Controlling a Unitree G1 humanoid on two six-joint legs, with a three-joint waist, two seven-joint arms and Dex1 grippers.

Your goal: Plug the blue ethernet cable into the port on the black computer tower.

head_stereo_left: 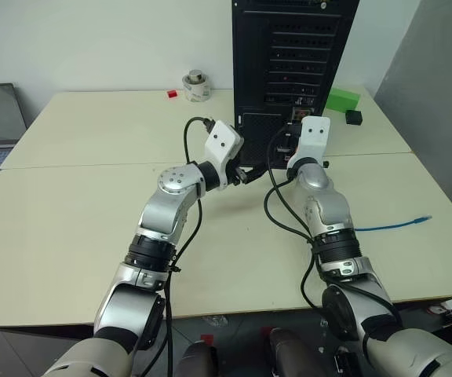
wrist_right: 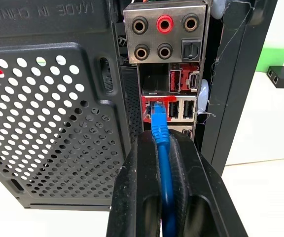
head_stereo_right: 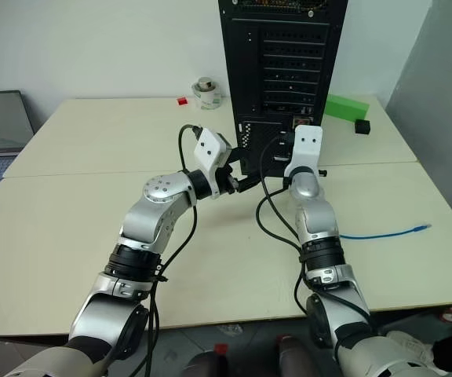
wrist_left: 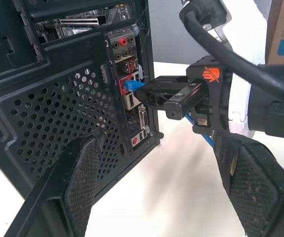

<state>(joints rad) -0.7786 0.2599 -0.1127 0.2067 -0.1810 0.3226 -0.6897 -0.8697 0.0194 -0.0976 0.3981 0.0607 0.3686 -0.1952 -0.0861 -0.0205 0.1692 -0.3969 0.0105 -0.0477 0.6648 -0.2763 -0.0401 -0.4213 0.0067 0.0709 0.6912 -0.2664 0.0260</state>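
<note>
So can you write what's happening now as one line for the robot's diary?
right gripper: shut on blue ethernet cable | plug: at port on black computer tower | left gripper: open, beside tower

blue ethernet cable (wrist_right: 160,163) plug tip hidden in port, black computer tower (head_stereo_left: 293,63) top cut off

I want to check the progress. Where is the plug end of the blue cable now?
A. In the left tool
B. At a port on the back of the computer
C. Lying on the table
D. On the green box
B: the right tool, shut on the blue cable, holds its plug at a port on the back of the computer.
</note>
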